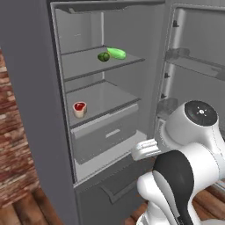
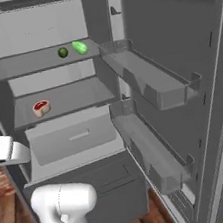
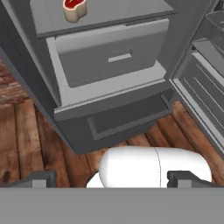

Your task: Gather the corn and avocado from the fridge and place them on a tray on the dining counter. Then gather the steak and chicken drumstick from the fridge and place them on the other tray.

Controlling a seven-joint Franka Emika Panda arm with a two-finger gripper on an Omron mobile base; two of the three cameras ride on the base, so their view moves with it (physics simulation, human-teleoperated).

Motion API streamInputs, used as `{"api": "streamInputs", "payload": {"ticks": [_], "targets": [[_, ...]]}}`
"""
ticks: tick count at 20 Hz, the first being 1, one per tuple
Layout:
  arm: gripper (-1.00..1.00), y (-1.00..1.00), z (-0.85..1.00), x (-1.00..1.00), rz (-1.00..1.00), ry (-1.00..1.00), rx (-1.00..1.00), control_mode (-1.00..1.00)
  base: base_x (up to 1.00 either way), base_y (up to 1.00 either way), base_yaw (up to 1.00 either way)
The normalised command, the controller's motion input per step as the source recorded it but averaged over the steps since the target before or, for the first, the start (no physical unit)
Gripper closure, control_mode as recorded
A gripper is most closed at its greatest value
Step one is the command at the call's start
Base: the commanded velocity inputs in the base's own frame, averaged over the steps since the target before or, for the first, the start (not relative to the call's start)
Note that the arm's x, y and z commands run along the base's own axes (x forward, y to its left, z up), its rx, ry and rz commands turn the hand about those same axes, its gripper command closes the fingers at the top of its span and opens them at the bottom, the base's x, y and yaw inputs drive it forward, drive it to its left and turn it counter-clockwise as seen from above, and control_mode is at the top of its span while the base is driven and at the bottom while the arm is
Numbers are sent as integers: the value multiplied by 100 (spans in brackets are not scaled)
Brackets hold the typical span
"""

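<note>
The fridge stands open in front of me. On its upper shelf lie a dark green avocado and, right beside it, a light green elongated corn. A red steak with a pale rim sits at the left of the shelf below. My gripper hangs outside the fridge, open and holding nothing; its fingertips stand far apart. The chicken drumstick, the trays and the dining counter are out of view.
A closed grey drawer sits under the steak's shelf, with a lower freezer front beneath it. The open door with two bins swings out at the right. A brick wall is left; wooden floor below.
</note>
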Motion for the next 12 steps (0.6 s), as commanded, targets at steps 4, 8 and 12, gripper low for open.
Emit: {"api": "streamInputs", "payload": {"ticks": [4,8,12], "targets": [[-100,0,0,0,0,0,0,100,55,-19,28],[-100,0,0,0,0,0,0,100,55,-16,28],[-100,0,0,0,0,0,0,100,56,-10,26]]}}
